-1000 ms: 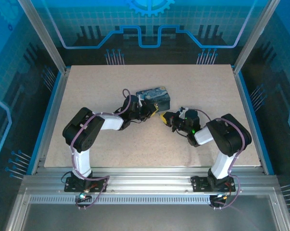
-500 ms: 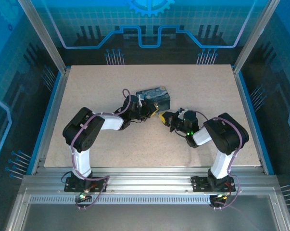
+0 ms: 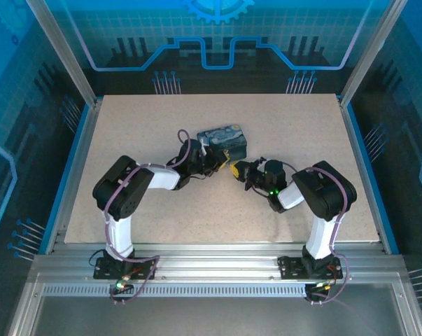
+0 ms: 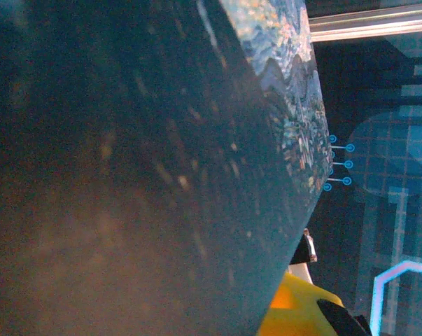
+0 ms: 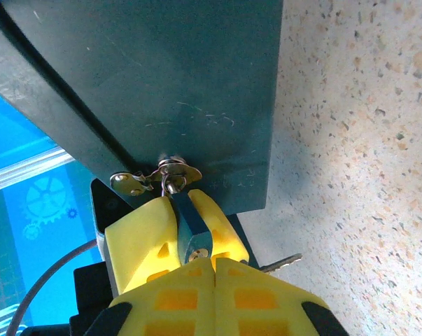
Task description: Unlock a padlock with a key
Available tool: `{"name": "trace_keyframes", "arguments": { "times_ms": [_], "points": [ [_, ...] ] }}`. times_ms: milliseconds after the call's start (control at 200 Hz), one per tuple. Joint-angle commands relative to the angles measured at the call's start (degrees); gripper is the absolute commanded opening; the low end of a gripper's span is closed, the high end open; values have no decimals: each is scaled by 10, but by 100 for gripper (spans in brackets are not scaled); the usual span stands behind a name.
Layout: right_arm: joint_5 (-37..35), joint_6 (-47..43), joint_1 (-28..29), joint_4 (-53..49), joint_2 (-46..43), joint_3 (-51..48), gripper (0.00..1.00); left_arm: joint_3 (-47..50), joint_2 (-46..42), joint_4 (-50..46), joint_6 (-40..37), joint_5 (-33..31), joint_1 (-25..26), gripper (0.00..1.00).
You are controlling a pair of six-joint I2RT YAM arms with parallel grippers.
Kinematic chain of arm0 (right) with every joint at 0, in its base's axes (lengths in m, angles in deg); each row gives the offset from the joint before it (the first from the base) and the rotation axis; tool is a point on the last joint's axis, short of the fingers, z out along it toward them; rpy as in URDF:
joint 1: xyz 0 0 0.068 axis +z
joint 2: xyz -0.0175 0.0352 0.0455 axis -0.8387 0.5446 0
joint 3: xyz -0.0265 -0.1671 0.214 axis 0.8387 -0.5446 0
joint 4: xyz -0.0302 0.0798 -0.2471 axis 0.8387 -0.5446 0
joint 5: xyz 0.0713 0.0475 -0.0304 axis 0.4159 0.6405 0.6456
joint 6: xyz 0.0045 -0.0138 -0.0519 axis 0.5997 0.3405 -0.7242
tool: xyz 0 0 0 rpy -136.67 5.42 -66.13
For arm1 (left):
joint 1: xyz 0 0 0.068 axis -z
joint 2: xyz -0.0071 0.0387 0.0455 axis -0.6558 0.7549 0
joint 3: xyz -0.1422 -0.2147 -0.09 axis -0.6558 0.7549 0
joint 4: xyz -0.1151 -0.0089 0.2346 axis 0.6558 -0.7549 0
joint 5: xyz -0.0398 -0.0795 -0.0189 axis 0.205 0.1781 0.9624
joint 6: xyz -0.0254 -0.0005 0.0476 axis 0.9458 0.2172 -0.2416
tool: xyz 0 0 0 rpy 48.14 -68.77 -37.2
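The padlock (image 5: 188,227), hung on the hasp (image 5: 172,170) of the tin (image 5: 197,84) and clamped in the closed left pincer (image 5: 177,210), is best held steady so the key (image 5: 280,264), its tip seen just beside, can be aligned; the right pincer (image 3: 211,162) is closed too.

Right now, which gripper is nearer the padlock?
Left. The left gripper has its fingers shut on the padlock hanging on the tin; the right gripper sits beside the tin, off the padlock.
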Motion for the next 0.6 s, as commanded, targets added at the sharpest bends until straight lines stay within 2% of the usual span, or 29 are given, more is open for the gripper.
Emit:
{"name": "trace_keyframes", "arguments": {
  "times_ms": [0,420,595],
  "points": [
    [-7,-4,11,-15,0,20,0,8,8,64,25,62,27,0],
    [0,-5,11,-13,7,24,0,8,4,62,25,65,26,0],
    [2,38,11,36,31,28,0,9,3,53,22,68,25,0]
  ]
}}
